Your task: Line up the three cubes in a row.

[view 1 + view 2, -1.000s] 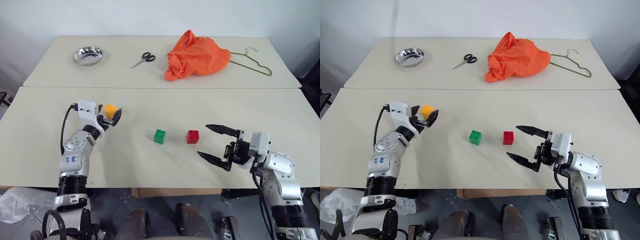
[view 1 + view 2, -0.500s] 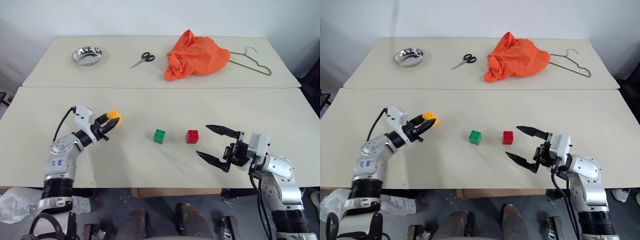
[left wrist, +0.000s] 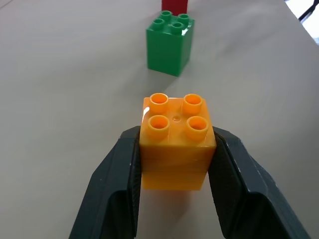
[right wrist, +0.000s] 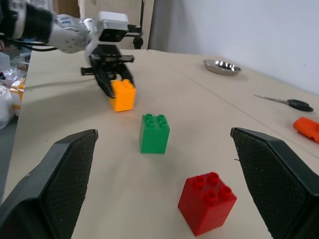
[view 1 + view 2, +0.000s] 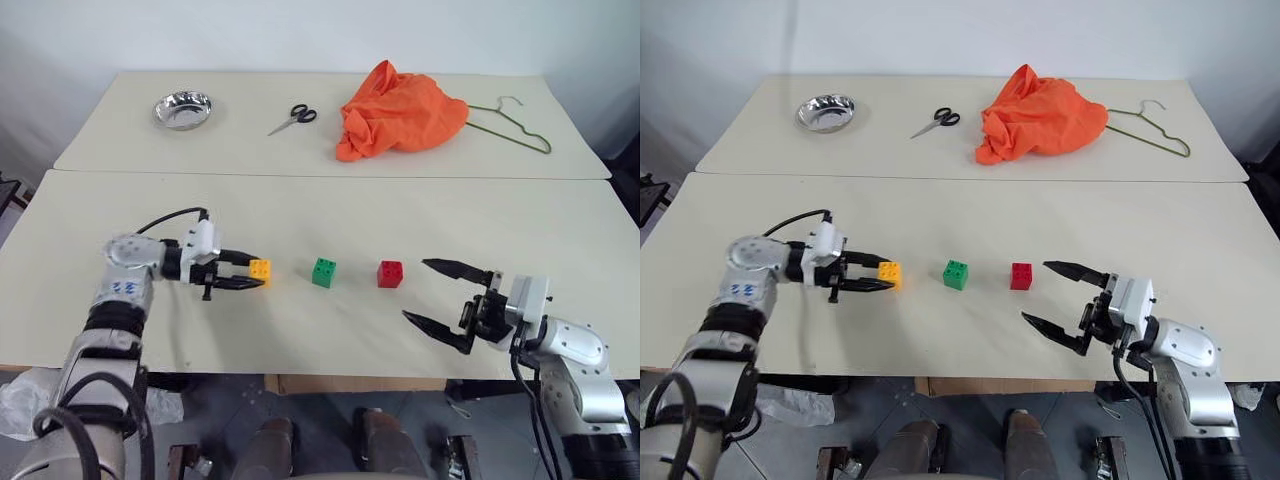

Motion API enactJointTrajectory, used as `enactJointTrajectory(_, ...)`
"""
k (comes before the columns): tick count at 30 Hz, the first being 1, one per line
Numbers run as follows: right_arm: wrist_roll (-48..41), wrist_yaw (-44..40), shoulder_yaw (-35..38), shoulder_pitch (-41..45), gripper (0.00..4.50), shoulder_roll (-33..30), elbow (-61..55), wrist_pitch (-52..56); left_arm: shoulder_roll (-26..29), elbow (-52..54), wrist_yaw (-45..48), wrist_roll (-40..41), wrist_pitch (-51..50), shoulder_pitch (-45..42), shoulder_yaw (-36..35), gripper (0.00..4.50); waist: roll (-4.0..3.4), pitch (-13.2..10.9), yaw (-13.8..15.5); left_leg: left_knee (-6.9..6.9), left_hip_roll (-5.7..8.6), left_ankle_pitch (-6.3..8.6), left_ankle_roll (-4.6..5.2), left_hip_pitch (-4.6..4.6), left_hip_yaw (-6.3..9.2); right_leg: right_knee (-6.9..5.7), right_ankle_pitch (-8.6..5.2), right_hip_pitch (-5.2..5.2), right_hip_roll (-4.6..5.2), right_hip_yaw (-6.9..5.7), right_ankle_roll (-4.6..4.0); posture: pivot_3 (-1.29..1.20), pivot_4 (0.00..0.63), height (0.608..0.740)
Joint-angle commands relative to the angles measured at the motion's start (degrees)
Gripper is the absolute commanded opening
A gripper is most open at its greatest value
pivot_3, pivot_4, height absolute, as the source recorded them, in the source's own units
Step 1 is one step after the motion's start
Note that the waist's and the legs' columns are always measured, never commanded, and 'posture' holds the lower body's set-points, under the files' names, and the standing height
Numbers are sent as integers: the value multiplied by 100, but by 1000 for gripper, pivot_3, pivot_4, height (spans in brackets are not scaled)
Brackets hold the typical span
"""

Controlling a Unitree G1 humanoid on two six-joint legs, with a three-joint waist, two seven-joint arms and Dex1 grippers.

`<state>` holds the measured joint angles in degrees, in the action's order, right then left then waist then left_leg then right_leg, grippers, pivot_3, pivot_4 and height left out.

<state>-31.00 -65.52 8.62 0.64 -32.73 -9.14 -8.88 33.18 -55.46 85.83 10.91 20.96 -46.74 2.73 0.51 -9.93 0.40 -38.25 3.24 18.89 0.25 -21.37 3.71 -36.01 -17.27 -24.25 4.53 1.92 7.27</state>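
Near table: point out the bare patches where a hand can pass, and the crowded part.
Bare: the near table between the cube row and the seam with the far table, and the front strip toward its near edge. Crowded: the row itself, yellow-orange cube in the left gripper, green cube, red cube, then the open right gripper.

In the left wrist view the red cube [image 3: 174, 5] is cut off by the picture's edge, and the green cube [image 3: 169, 44] hides its lower part. The left gripper [image 3: 175, 164] covers both flanks of the yellow-orange cube [image 3: 177, 142], so whether that cube rests on the tabletop [image 3: 65, 89] cannot be told. In the right wrist view the orange cloth [image 4: 306, 128] is cut off at the edge
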Motion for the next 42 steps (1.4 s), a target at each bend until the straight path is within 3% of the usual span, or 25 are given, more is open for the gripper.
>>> enactJointTrajectory(1,-148,48,243,-115,4500,-129,-292,37,-117,-560,54,-129,447,-273,-70,1489,0,0,-41,0,0,2,4,0,-5,0,1,-1,1,2,1,0,150,740)
enactJointTrajectory(13,-162,93,272,-298,4500,-164,-488,152,-73,-1131,300,-370,137,-582,-81,1489,1,0,-41,-8,-2,0,4,1,-9,-14,1,-4,0,6,2,0,150,740)
enactJointTrajectory(14,-162,66,259,-274,4500,-171,-456,150,-15,-1100,223,-385,39,-582,-91,2230,1,0,-48,-8,-2,0,4,1,-9,-15,1,-4,0,6,2,0,150,740)
enactJointTrajectory(22,-299,-363,230,246,4500,-255,-4,169,504,211,337,422,-666,-43,-818,4467,5,-3,-66,-9,-7,0,4,-1,-19,-31,1,-20,5,10,2,0,150,740)
enactJointTrajectory(25,-371,-690,209,463,4500,-493,196,327,846,1412,89,896,-1329,717,-1196,4467,4,-2,-78,-6,-9,1,4,-1,-19,-31,0,-22,15,10,1,0,150,740)
enactJointTrajectory(29,-289,-1248,201,1050,4500,-870,797,267,1296,3755,-566,1740,-2647,2442,-2043,4467,3,-4,-161,-1,-18,4,5,-1,-30,-26,0,-25,36,19,0,0,150,740)
enactJointTrajectory(31,-244,-1549,149,1398,4500,-1002,1153,227,1299,4362,-975,1833,-2714,3108,-2443,4467,5,-5,-167,-2,-26,4,3,-1,-28,-22,-2,-24,34,17,-3,0,150,740)
enactJointTrajectory(36,-77,-2116,-4,1913,4500,-1084,1874,79,1367,4639,-1670,1239,-1999,3792,-2731,4467,3,-5,-45,2,-28,1,-5,11,-27,3,-3,-16,31,12,-7,0,150,740)
enactJointTrajectory(42,-139,-2177,3,2182,4500,-946,2124,126,1428,4906,-1899,1430,-2034,4035,-2900,4467,3,-5,-46,5,-26,4,-4,7,-29,6,-3,-18,35,9,-7,0,150,740)
